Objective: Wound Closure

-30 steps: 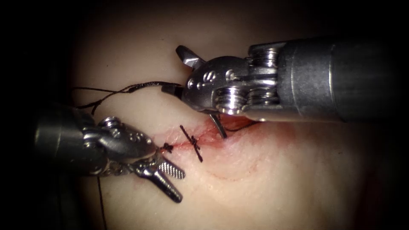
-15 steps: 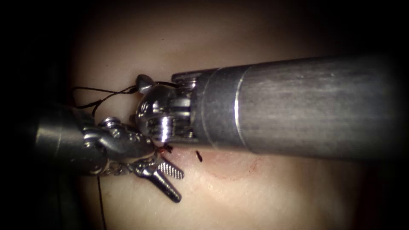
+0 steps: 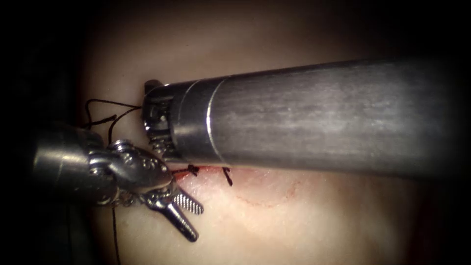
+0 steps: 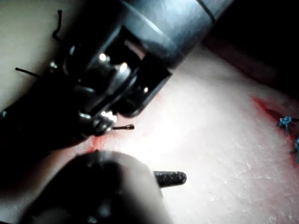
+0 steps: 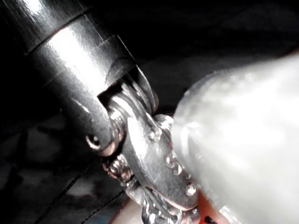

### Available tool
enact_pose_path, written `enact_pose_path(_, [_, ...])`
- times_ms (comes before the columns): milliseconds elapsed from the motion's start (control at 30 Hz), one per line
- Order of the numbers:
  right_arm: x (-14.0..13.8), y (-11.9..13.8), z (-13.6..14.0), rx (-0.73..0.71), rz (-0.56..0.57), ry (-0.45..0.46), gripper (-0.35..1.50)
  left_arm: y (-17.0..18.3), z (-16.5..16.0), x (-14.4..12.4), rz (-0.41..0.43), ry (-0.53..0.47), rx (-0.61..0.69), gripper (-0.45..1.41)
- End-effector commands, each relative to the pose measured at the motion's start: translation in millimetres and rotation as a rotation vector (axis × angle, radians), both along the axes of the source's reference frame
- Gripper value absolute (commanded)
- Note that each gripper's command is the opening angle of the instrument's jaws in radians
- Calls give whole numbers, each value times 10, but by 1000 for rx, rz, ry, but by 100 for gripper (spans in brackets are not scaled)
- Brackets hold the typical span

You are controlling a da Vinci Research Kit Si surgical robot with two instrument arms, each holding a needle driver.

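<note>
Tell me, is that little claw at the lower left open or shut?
Open. The left tool has its two jaws spread apart in a V over the tissue, and nothing lies between them.

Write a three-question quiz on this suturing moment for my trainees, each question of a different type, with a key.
1. True or false: the left tool is shut on thread.
2. In the endoscope view, what covers most of the cut? A. the right arm's shaft B. a swab C. a clamp
3. How many stitches show just below that shaft?
Key: 1 false, its jaws stand open and empty; 2 A; 3 two.
</note>
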State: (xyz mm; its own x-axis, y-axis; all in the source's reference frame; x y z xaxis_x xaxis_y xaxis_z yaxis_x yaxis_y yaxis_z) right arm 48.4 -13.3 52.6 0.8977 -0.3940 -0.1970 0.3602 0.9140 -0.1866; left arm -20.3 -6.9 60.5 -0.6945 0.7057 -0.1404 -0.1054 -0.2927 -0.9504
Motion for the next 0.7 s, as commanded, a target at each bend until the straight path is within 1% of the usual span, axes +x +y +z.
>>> enact_pose_path(33, [6, 1, -3, -11, -7, -2, 88, -2, 5, -5, 1, -1, 0, 62])
enact_pose_path(67, [6, 1, -4, -12, -20, -9, 86, -2, 6, -5, 1, -1, 0, 62])
enact_pose_path(100, [5, 1, -5, -14, -21, -19, 79, -2, 6, -5, 1, -1, 0, 62])
enact_pose_path(133, [3, 0, -6, -21, -27, -35, 59, -2, 6, -5, 1, -1, 0, 62])
enact_pose_path(167, [2, -1, -6, -21, -31, -53, 17, -2, 6, -6, 1, -1, 0, 61])
enact_pose_path(233, [-2, -4, -7, 12, -53, -113, -35, -3, 5, -6, 1, -1, 0, 61])
enact_pose_path(300, [-5, -5, -7, 42, -72, -157, -35, -3, 5, -6, 1, -1, 0, 59])
enact_pose_path(367, [-12, -7, -8, 19, -85, -207, -35, -3, 5, -6, 0, 3, 4, 57])
enact_pose_path(400, [-12, -7, -8, 19, -85, -207, -35, -3, 5, -6, 0, 3, 4, 57])
enact_pose_path(533, [-14, -5, -11, 14, -27, -188, -35, -3, 5, -7, 0, 3, 4, 56])
enact_pose_path(600, [-14, 0, -15, -9, 22, -125, -35, -3, 5, -7, -1, 3, 4, 56])
enact_pose_path(667, [-14, 8, -22, -27, 134, -6, -35, -3, 5, -7, 0, 3, 4, 54])
enact_pose_path(700, [-15, 13, -25, -38, 168, 48, -35, -3, 5, -7, 0, 3, 4, 54])
